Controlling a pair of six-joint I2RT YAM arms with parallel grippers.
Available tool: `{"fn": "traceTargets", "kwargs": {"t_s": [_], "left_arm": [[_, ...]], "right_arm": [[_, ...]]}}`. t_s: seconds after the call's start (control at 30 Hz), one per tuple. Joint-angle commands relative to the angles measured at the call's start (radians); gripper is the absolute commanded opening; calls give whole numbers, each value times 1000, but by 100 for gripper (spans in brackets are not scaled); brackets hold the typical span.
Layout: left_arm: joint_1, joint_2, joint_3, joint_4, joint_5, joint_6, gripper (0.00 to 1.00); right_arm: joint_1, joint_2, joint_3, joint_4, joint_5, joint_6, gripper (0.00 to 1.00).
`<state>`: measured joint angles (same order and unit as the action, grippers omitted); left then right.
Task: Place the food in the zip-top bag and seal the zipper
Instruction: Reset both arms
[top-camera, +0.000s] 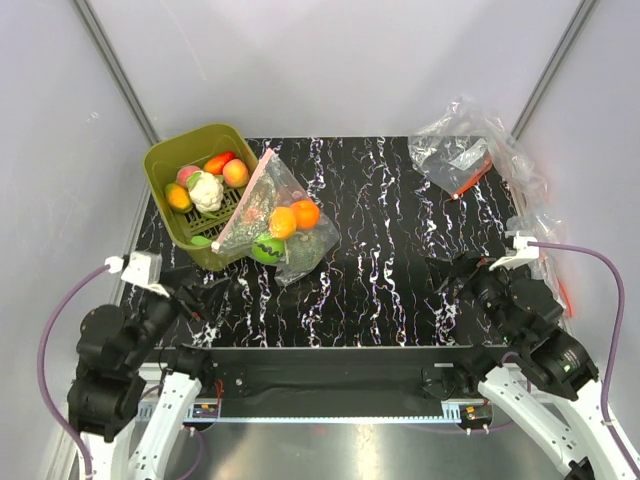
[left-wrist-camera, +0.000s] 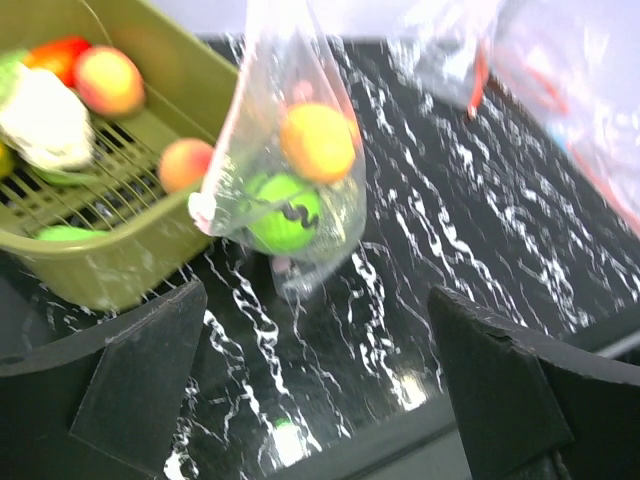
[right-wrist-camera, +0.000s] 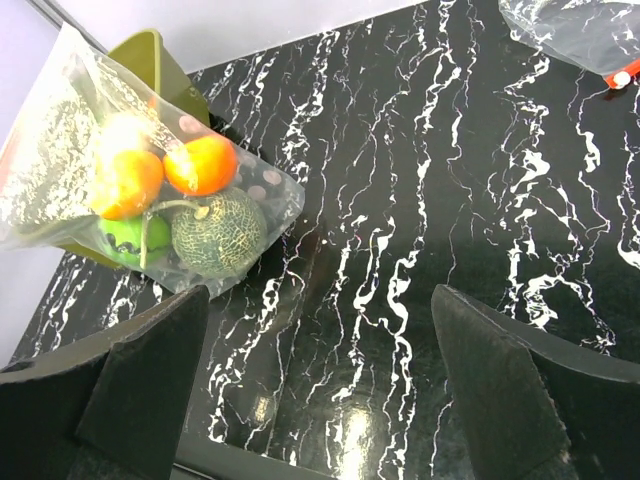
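The zip-top bag (top-camera: 275, 215) leans on the olive tub (top-camera: 160, 160), its pink-red zipper (top-camera: 248, 195) along the edge nearest the tub. Inside it are two oranges (top-camera: 305, 214), a small watermelon and a dark green netted ball (right-wrist-camera: 218, 232). The bag also shows in the left wrist view (left-wrist-camera: 290, 150) and the right wrist view (right-wrist-camera: 60, 150). The tub holds a cauliflower (top-camera: 207, 190), a peach piece (top-camera: 236, 172), a red piece (top-camera: 218, 162) and an orange (top-camera: 178, 196). My left gripper (top-camera: 200, 290) (left-wrist-camera: 320, 380) and right gripper (top-camera: 455, 285) (right-wrist-camera: 320, 390) are open and empty, near the table's front edge.
Plainer clear bags with orange-red strips lie at the back right (top-camera: 460, 155) and along the right edge (top-camera: 530, 205); one shows in the right wrist view (right-wrist-camera: 580, 30). The table is black marble-patterned (top-camera: 380, 240), with white walls close around it.
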<state>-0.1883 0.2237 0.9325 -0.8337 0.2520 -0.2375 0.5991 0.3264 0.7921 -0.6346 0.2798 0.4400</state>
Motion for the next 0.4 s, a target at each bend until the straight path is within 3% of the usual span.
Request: {"fn": "traceTargets", "kwargs": {"t_s": [0.0,0.37], "left_arm": [[-2,-58,-11,61,-83,-16,99],[0,-27,0,38,-68,-17,99]], "right_arm": [[-2,-7,-7,10,38,31,100],[-2,11,16,-11,39,25,100]]}}
